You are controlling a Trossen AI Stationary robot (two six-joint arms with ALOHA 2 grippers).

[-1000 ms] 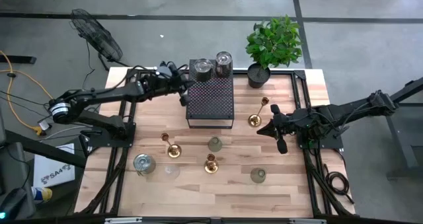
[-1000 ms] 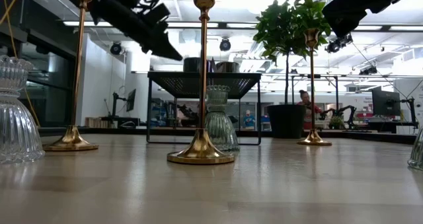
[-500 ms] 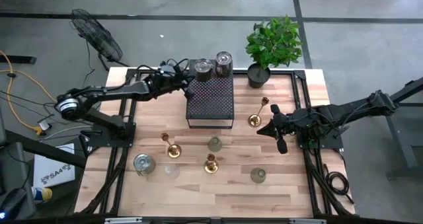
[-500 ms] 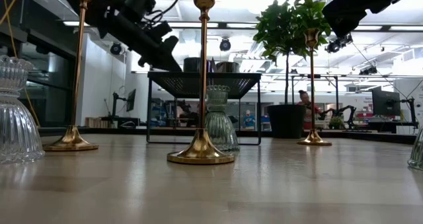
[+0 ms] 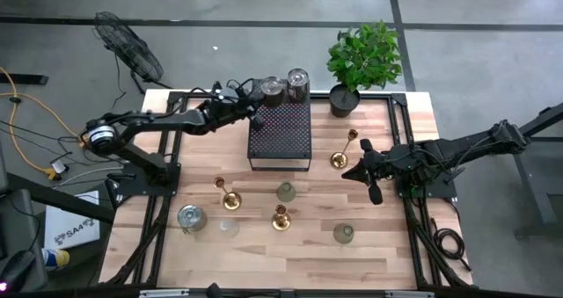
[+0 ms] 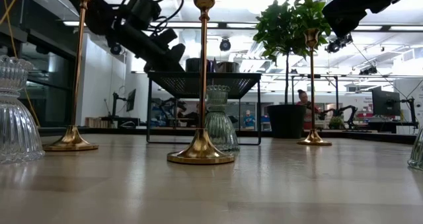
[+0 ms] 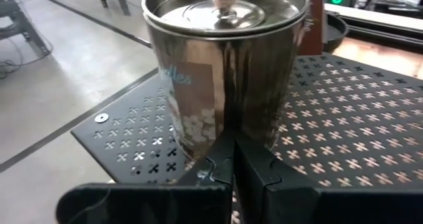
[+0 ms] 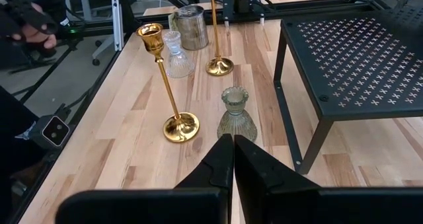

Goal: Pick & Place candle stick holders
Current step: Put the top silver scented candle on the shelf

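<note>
A silvery lidded cup with a partly readable label ending "dles" stands on the black perforated stand. The clenched left gripper nearly touches it. The right gripper, also clenched and empty, waits near a brass candlestick.

— What sort of place is your rig set up in?

— A robotics lab, I'd say. My wooden table stands on a bare grey concrete floor with dark seams, a pedestal fan at the upper left of the overhead picture and orange cables trailing at the left edge.

— And behind it?

— Level across the table I see ceiling strip lights, monitors at the right, another robot arm and a person among benches.
</note>
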